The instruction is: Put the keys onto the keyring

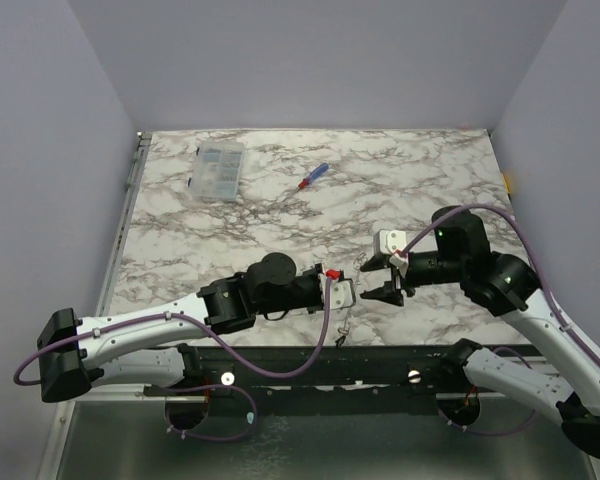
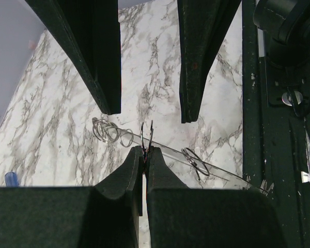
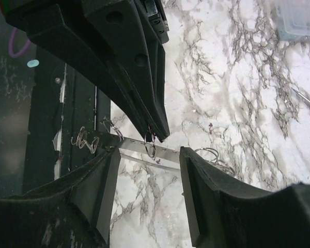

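Observation:
The keyring is a thin pale strip (image 2: 170, 154) that runs level between the two grippers, just above the table's near edge; it also shows in the right wrist view (image 3: 134, 148). Several small wire rings (image 2: 105, 130) hang along it. My left gripper (image 2: 145, 150) is shut on one wire ring (image 2: 146, 135) threaded on the strip, as the right wrist view also shows (image 3: 151, 144). My right gripper (image 3: 149, 155) is open, its fingers (image 3: 101, 191) pointing at the strip without touching it. In the top view the left gripper (image 1: 350, 292) and the right gripper (image 1: 380, 278) face each other. No black-headed keys are visible.
A clear compartment box (image 1: 218, 170) stands at the back left. A red-and-blue screwdriver (image 1: 313, 177) lies at the back middle. The black frame rail (image 1: 380, 365) runs along the table's near edge, right under the grippers.

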